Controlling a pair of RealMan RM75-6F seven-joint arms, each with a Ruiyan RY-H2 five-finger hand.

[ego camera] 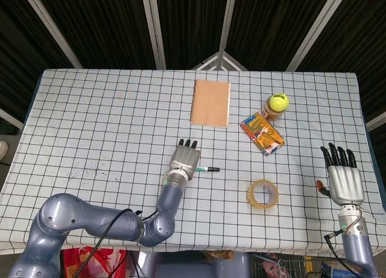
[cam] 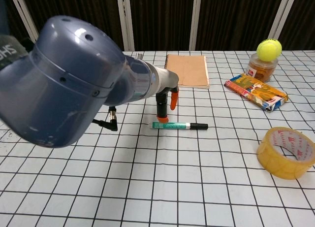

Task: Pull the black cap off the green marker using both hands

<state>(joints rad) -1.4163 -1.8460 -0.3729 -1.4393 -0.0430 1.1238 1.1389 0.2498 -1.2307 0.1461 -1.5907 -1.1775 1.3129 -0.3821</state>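
Green marker [cam: 170,125] flat, black cap [cam: 199,126] on.

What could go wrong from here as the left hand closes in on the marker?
The left hand hovers over the green marker's barrel, fingertips right beside it; a clumsy touch might roll it across the table. The black cap is small and lying flat. The right hand sits far off, open, so two-handed pulling may start late.

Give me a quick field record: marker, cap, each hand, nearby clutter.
marker: green marker flat on the table
cap: black cap on, pointing toward the tape roll
left hand: left hand over the marker's green end, fingertip at the barrel, no grip
right hand: right hand open, far from marker
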